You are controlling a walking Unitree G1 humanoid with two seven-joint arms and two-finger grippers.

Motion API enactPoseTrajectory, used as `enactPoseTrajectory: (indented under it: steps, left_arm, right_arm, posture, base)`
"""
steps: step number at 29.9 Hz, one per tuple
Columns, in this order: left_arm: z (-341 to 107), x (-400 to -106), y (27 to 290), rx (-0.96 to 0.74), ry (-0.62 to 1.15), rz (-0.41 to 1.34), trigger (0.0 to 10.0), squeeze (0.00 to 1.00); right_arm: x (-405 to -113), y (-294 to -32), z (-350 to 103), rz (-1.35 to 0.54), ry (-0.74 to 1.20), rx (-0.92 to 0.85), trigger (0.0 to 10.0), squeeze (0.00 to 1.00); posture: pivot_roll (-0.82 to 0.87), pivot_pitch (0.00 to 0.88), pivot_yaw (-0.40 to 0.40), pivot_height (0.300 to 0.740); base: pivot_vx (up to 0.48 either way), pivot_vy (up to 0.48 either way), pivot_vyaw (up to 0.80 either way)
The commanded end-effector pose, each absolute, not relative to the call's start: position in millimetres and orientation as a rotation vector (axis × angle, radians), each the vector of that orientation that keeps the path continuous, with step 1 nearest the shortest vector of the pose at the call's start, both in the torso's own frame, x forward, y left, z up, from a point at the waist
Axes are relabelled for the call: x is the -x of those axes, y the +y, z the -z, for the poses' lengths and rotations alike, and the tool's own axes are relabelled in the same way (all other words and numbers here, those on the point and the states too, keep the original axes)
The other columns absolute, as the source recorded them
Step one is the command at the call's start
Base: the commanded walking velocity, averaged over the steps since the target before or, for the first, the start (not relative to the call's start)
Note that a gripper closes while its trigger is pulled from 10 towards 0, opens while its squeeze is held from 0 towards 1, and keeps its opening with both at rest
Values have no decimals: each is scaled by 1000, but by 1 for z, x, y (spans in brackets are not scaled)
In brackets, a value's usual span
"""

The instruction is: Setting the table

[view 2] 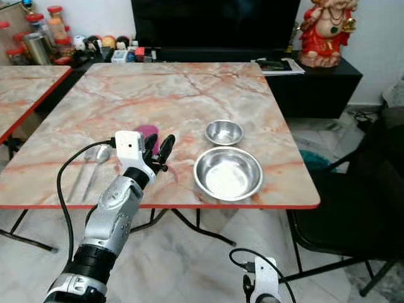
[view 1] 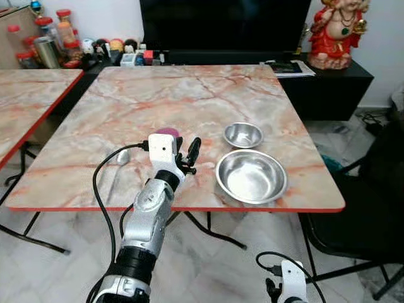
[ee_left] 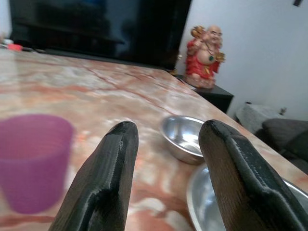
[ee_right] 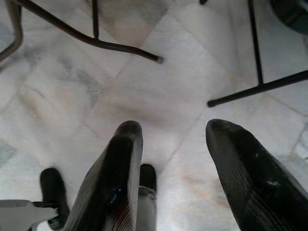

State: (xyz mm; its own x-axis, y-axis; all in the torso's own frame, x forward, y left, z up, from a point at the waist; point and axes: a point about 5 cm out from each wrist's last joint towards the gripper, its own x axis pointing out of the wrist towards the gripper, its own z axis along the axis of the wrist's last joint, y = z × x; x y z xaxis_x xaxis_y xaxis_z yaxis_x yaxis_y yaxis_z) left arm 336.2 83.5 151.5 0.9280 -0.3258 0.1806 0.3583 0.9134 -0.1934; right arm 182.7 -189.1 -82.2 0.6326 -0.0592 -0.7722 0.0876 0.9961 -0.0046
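Purple plastic cup (ee_left: 33, 159) stands on my marble-patterned table (view 1: 158, 88), lower centre of frame, partly hidden behind my left gripper (view 1: 187, 153), whose fingers are parted and hold nothing. Two steel bowls sit right of it, the small bowl (view 1: 243, 134) behind the large bowl (view 1: 251, 176). What looks like a spoon (view 1: 118, 163) lies left. My right gripper (ee_right: 175, 178) hangs spread over floor.

A home living room: a large black television (view 1: 224, 25), a red-robed laughing figurine (view 1: 334, 31), and a marble-patterned folding table (view 1: 183, 95).
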Motion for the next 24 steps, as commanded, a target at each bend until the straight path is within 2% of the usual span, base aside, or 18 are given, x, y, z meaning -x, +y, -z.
enactPoseTrajectory:
  steps: [1, 18, 24]
  left_arm:
    - [-152, -339, 90, 207, -152, 334, 10000, 0]
    - [-149, -341, 97, 198, -153, 296, 10000, 0]
    - [-148, -346, 115, 199, -147, 230, 10000, 0]
  right_arm:
    - [-188, -189, 80, 87, 871, -43, 10000, 0]
    - [-187, -192, 80, 86, 875, -35, 10000, 0]
    - [-188, -196, 79, 77, 874, -21, 10000, 0]
  posture:
    - [-14, 0, -34, 740]
    - [-27, 0, -42, 740]
    - [-24, 0, -54, 740]
  base:
    - [0, -379, 0]
    - [0, -377, 0]
    - [0, 0, 0]
